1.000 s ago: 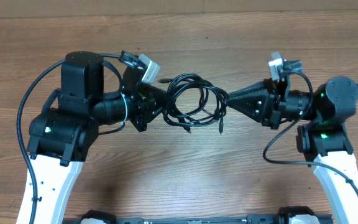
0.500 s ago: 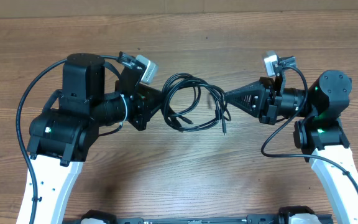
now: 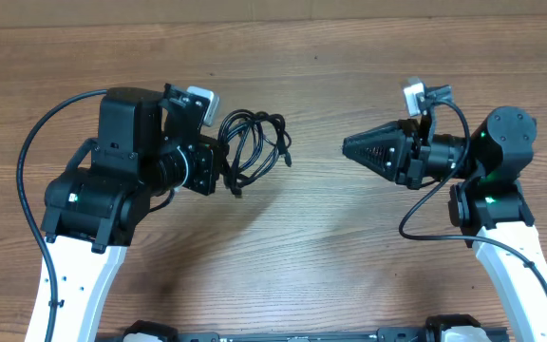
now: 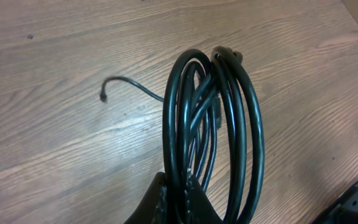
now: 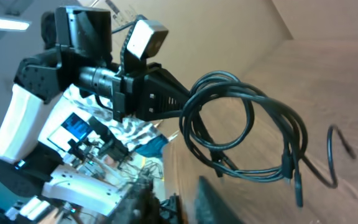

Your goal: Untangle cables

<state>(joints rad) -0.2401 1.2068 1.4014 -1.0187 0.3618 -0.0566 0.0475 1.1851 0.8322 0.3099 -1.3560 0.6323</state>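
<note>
The cables (image 3: 254,142) are thin black cords bunched in loops that hang from my left gripper (image 3: 224,160). In the left wrist view the loops (image 4: 216,124) run up from between the fingers (image 4: 197,208), which are shut on several strands. One loose end (image 4: 104,96) trails over the wood. My right gripper (image 3: 347,147) points left, well clear of the bundle, with nothing in it. The right wrist view shows a narrow gap between its blurred fingers (image 5: 213,199). That view also shows the cables (image 5: 229,124) held in the air by the left gripper (image 5: 182,102).
A wooden table (image 3: 283,266) lies under both arms; its far edge (image 3: 273,19) runs along the top. Thick black arm cables (image 3: 421,223) loop beside the left arm (image 3: 31,161) and the right arm. Cluttered equipment (image 5: 98,155) shows beyond the table.
The right gripper has let go of the cables. The left gripper has drawn back to the left with the bundle, which has closed up into tighter loops.
</note>
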